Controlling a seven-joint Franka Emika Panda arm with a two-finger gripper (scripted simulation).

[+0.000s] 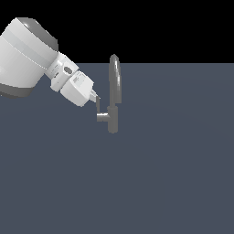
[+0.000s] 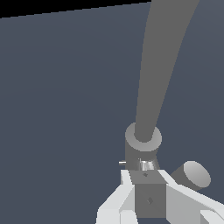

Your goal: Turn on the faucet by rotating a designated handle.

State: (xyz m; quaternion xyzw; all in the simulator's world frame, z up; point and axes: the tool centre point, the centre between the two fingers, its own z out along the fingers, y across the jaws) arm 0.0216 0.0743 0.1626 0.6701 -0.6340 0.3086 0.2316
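In the wrist view the pincer (image 2: 146, 192) fills the lower middle of the frame, its two pale fingers (image 2: 118, 197) standing either side of a grey block that seems to be the handle (image 2: 148, 194); they sit close against it, though whether they truly clamp it I cannot tell. Just beyond, the faucet (image 2: 142, 140) shows its round collar, the spout rising toward the upper right of the frame. In the exterior view the white arm (image 1: 27, 57) reaches down from the upper left, tilted, the pincer (image 1: 96, 101) meeting the handle (image 1: 98, 109) at centre. The faucet (image 1: 113, 93) stands upright on the dark bench (image 1: 160, 173).
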